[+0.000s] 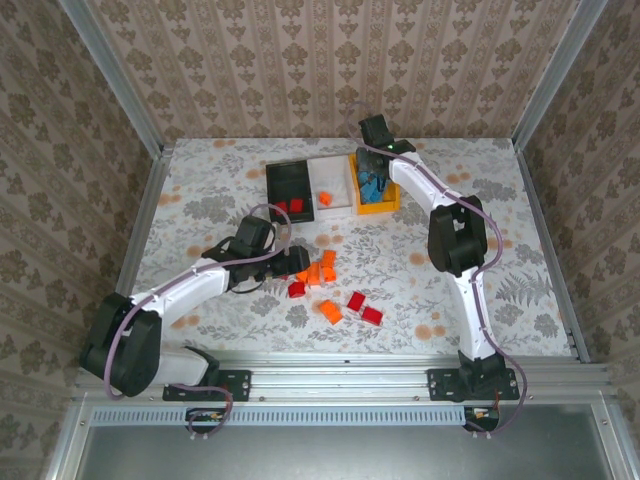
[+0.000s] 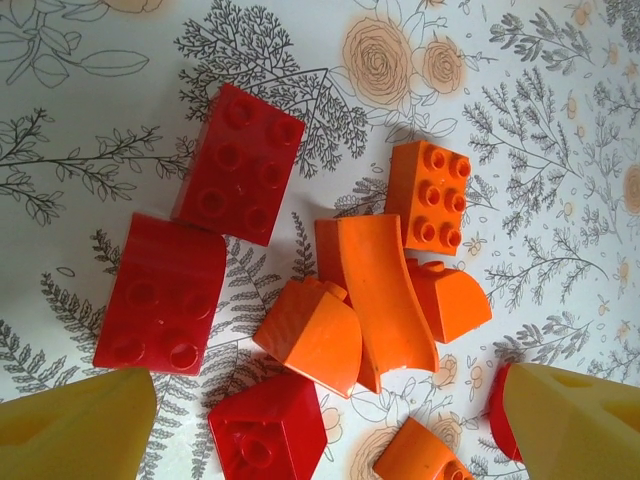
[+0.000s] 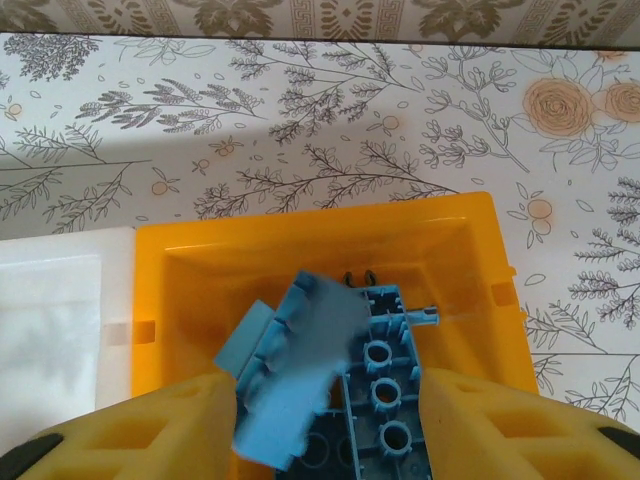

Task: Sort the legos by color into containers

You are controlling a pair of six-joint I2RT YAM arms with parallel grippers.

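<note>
My left gripper (image 1: 297,268) hovers open over a loose heap of legos on the table. In the left wrist view, its yellow fingers (image 2: 80,425) flank a red brick (image 2: 268,430), with curved orange pieces (image 2: 375,290) and two flat red bricks (image 2: 240,165) beyond. My right gripper (image 3: 325,430) hangs over the orange-yellow container (image 3: 310,240), jaws apart. A motion-blurred blue brick (image 3: 300,370) sits loose between them, beside another blue brick (image 3: 385,390) lying underside up. The black container (image 1: 272,180) holds red bricks and the white container (image 1: 338,172) holds an orange one.
More red legos (image 1: 364,308) and an orange one (image 1: 330,311) lie on the floral tablecloth right of the left gripper. The three bins stand in a row at the back centre. Metal frame rails border the table at the left, right and front.
</note>
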